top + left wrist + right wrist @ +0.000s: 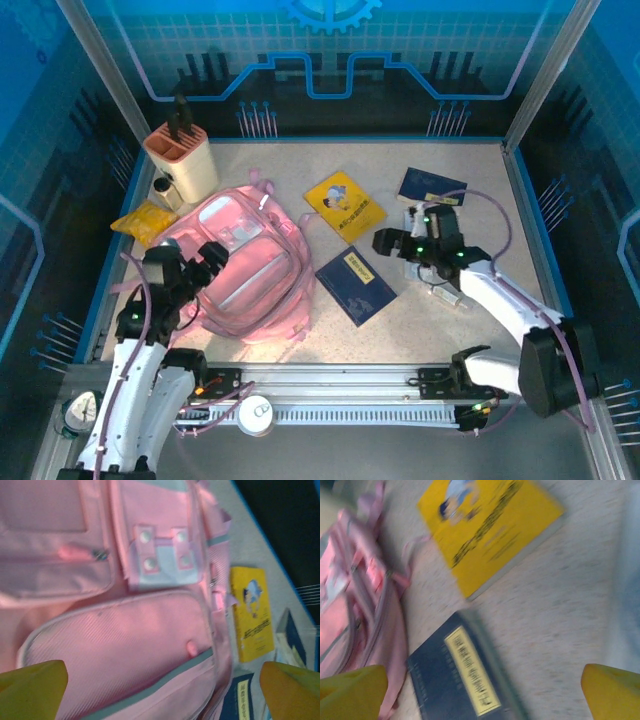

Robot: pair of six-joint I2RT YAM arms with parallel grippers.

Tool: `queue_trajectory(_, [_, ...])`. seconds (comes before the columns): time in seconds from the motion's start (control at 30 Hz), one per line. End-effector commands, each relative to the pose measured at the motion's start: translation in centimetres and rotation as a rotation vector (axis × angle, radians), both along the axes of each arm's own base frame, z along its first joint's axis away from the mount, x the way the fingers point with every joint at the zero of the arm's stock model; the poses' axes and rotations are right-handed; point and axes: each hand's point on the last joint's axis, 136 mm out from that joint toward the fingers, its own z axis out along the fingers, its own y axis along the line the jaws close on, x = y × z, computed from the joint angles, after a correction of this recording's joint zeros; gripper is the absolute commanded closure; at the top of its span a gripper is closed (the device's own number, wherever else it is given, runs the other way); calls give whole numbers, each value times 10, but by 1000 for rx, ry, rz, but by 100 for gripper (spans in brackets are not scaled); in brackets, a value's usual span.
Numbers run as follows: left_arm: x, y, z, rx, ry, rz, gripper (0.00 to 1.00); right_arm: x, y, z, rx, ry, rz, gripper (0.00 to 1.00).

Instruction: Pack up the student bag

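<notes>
Your left claw (187, 258) hangs released over the student bag (245, 270), lying flat on the left of the surface (450, 330). Your right claw (408, 236), also released, hovers beside the dark blue book (356, 285). Farther off lies the yellow book (345, 205). Tugging soft fabric could drag the bag into them.
</notes>
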Motion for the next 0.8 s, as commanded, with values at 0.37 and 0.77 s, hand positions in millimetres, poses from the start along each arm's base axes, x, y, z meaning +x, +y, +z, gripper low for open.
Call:
queue_trajectory(0.37, [-58, 19, -70, 5, 359, 169, 1, 17, 154, -25, -66, 93, 349, 6])
queue_trajectory(0.77, [-41, 13, -96, -25, 384, 148, 1, 69, 210, -65, -154, 113, 421, 23])
